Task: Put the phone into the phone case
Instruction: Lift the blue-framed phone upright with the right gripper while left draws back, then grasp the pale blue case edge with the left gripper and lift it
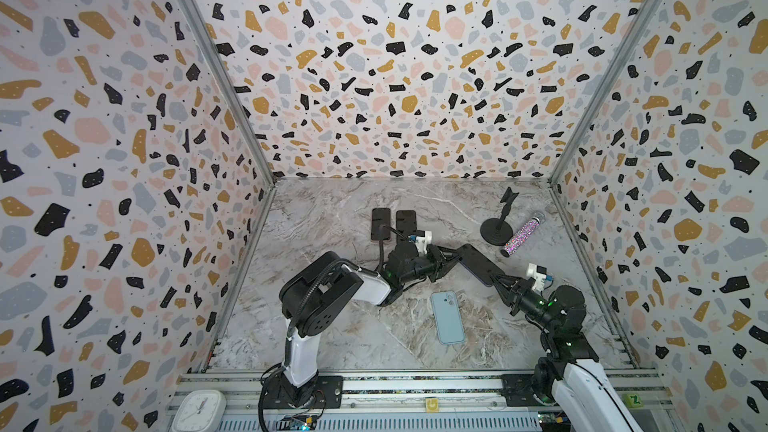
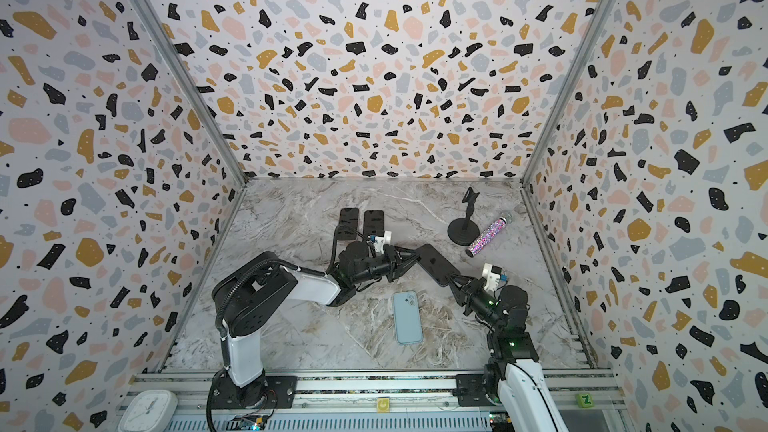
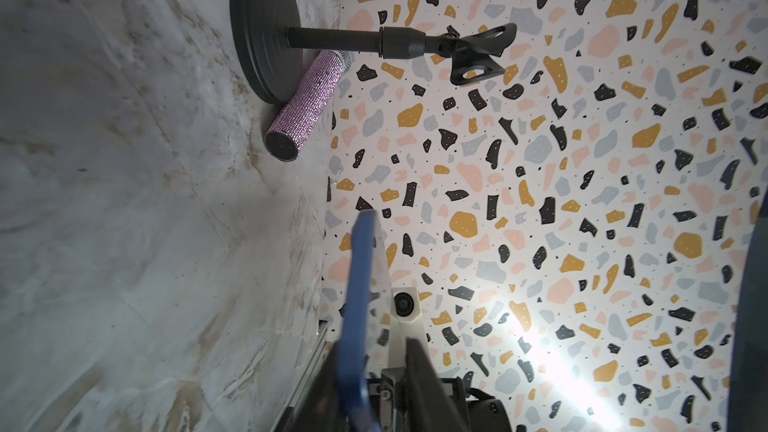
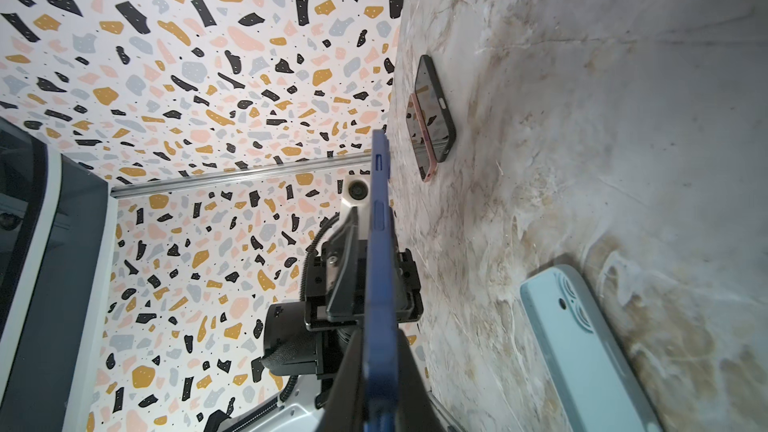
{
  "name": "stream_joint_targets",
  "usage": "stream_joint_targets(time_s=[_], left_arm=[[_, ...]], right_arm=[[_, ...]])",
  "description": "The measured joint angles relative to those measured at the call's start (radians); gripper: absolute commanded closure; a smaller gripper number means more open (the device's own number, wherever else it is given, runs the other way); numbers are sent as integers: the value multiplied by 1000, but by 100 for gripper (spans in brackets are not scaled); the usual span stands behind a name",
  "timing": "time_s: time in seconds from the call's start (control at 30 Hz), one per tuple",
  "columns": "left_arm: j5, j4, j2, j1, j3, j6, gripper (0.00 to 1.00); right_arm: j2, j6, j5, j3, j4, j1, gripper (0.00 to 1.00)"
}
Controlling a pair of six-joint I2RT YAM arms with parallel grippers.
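Note:
The phone, dark with a blue edge, hangs tilted above the middle of the table in both top views. My right gripper is shut on its near end; in the right wrist view both fingers press the blue edge. My left gripper straddles the far end and is open. In the left wrist view the phone rests against one finger, with a gap to the other. The light-blue phone case lies flat, back up, on the table just in front of and below the phone.
Two dark phones lie side by side at the back of the marble table. A black stand and a glittery microphone sit at the back right. Patterned walls close three sides. A white clock rests on the front rail.

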Motion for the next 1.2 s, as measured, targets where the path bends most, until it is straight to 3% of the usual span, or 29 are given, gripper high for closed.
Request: stream_joint_targets(time_s=[0.1, 0.2, 0.33, 0.53, 0.8, 1.2], left_arm=[[5, -148, -64, 3, 1, 119, 41], [-7, -488, -132, 8, 78, 374, 42], [-101, -929, -151, 8, 264, 755, 44], [-227, -1321, -144, -7, 372, 1090, 47], [-333, -1574, -23, -100, 510, 1298, 46], [-397, -1672, 85, -132, 590, 1376, 53]], right_arm=[[6, -12, -2, 0, -32, 0, 100], [20, -47, -3, 3, -62, -2, 100], [74, -117, 0, 23, -111, -12, 100], [141, -219, 4, 54, -151, -20, 100], [146, -303, 7, 70, -172, -43, 100], [152, -341, -4, 71, -201, -65, 100]])
